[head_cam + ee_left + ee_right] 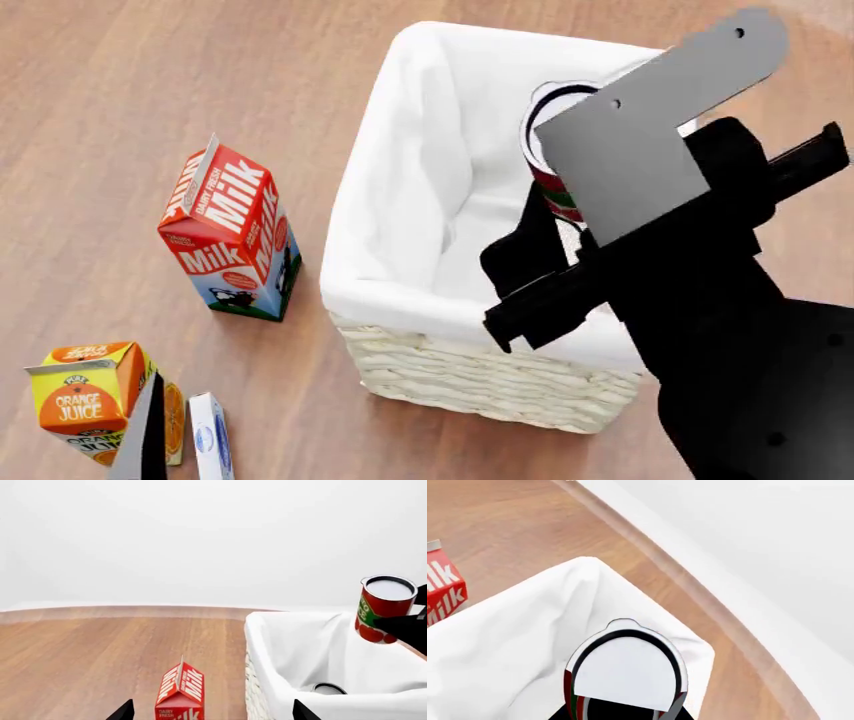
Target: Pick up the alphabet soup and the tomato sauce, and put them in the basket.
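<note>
Tomato sauce, a small can banded in red and green with a silvery lid, hangs above the open mouth of the basket, clenched in the right tool; in the left wrist view a dark finger presses against the can's lower side, and the can leans a little off upright. Green lettering runs down its label but is too small to read. In the head view the can shows only as a lid rim and a strip of red and green behind the right arm's grey plate, over the basket's far half. The right wrist view looks straight down on the lid, with the basket's white cloth liner spread beneath it. Inside the basket, low against the liner, a second silvery lid peeks up; its label is hidden, so I cannot tell which can it is. Left of the basket on the wooden counter stands a red milk carton, printed "Milk" in white on its faces and "DAIRY FRESH" on its front. Further left of the basket and nearer the robot stands an orange carton marked "ORANGE JUICE", with a thin white and blue box just beside it. The left tool shows only two dark fingertips, set wide apart and released, with the milk carton between them in that view.
</note>
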